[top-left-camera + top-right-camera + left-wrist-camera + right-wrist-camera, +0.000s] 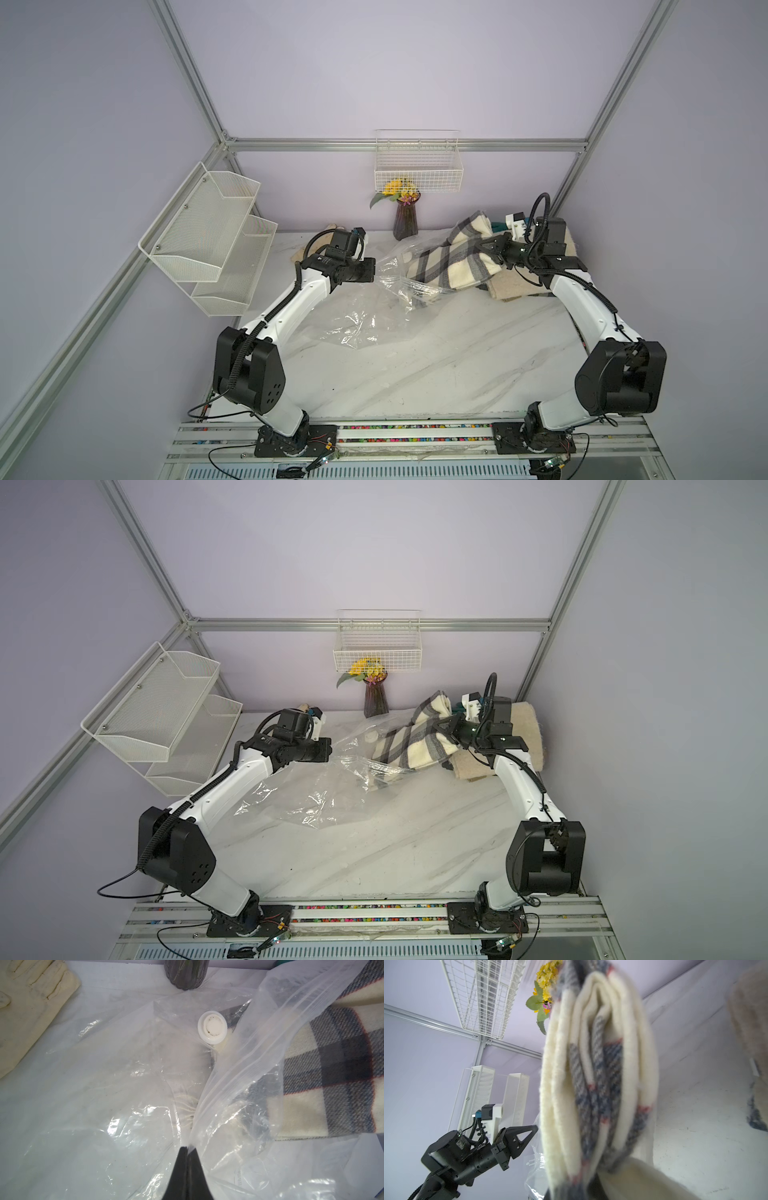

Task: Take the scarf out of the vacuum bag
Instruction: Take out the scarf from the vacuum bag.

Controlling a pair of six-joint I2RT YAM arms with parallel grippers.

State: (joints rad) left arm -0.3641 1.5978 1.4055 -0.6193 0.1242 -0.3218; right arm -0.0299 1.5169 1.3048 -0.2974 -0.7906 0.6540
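Finding: the left gripper (188,1149) pinches the vacuum bag (124,1088) at its mouth edge and the right gripper (484,246) clamps the scarf (453,259), which is raised and mostly outside, so the fringed tail inside may snag and drag the bag, or the film may slip free.

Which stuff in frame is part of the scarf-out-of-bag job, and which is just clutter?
In play: scarf, held by the right gripper; vacuum bag, pinched by the left gripper.

Clutter: vase of flowers, wire basket, mesh shelves, beige blanket, cream cloth.
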